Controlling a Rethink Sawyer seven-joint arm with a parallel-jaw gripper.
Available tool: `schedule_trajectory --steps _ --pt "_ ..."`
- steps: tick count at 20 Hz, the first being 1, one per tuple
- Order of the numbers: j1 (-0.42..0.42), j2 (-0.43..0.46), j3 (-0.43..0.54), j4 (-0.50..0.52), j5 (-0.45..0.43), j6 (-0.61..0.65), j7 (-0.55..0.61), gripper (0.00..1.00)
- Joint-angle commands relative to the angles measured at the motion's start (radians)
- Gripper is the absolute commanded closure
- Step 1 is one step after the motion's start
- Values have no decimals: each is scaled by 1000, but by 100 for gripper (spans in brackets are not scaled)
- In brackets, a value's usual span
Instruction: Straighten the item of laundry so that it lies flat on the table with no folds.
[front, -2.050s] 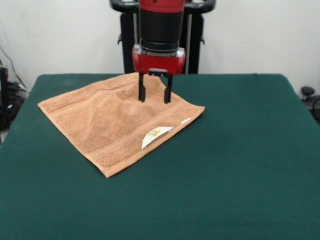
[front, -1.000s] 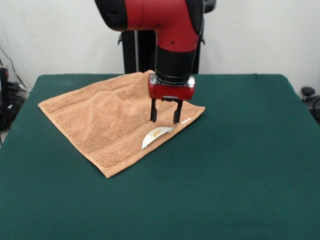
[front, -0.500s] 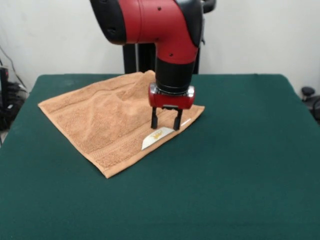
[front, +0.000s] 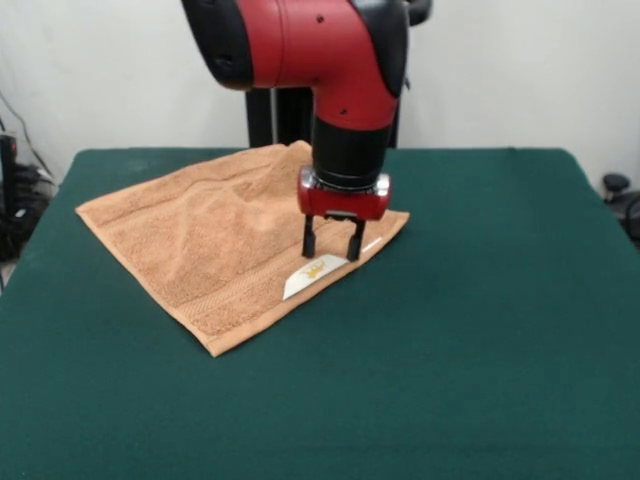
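We look across a dark green table (front: 480, 330) set before a pale wall. On its left half, reaching toward the far edge, lies the orange-tan towel (front: 190, 250), turned like a diamond and mostly spread, with a soft ridge rising through its middle. A white label (front: 308, 275) curls up at its right-hand border. Just above that label we see the gripper (front: 333, 248), fingers spread apart, tips down at the cloth.

looks like a robot lab: red/black arm (front: 340, 70) on a pedestal (front: 262, 100) at a green felt table (front: 480, 330), bare white wall (front: 520, 70) behind, cables (front: 15, 180) + gear at left edge, no home furnishings.
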Motion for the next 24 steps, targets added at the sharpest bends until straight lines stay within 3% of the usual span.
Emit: schedule_trajectory --steps 1,7,24 --pt "49 248 63 -279 49 -68 88 0" --pt "66 287 69 -364 69 -50 80 0" --pt "78 289 83 -404 57 -21 81 0"
